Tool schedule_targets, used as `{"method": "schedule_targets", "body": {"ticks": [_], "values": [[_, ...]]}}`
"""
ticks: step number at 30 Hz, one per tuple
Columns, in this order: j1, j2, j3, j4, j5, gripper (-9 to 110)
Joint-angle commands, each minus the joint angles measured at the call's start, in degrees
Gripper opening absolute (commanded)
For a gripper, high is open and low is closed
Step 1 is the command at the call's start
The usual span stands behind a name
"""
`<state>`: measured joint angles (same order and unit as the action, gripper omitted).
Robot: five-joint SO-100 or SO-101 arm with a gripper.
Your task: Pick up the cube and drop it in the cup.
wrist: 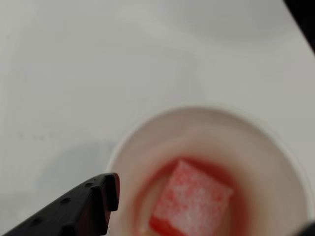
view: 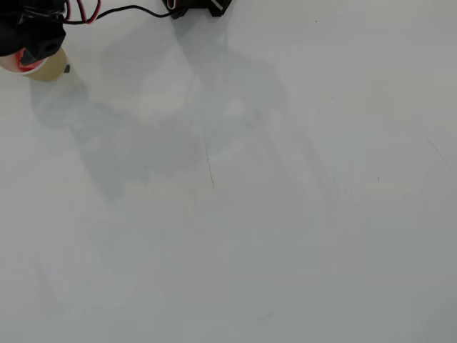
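In the wrist view the cream paper cup [wrist: 147, 132] fills the lower right, seen from above. The red speckled cube [wrist: 192, 201] lies tilted on the cup's whitish bottom, free of both fingers. My gripper [wrist: 209, 209] hangs over the cup mouth, open and empty. One black finger [wrist: 83, 206] is at the cup's left rim, and the other shows only as a dark sliver at the lower right corner. In the overhead view the cup [view: 48, 69] stands at the far top left, mostly covered by the gripper [view: 32, 50].
The arm's black base [view: 200, 6] sits at the top edge of the overhead view, with red and black cables [view: 107, 13] running left to the gripper. The white table [view: 250, 214] has faint scratches and the arm's shadows.
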<state>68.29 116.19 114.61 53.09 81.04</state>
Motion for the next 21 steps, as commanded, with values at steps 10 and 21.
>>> {"method": "schedule_targets", "body": {"ticks": [10, 21], "values": [[0.62, 2.37, -8.61, -6.86, 0.79, 12], [-9.84, 12.22, 0.09, -8.61, 0.79, 0]]}}
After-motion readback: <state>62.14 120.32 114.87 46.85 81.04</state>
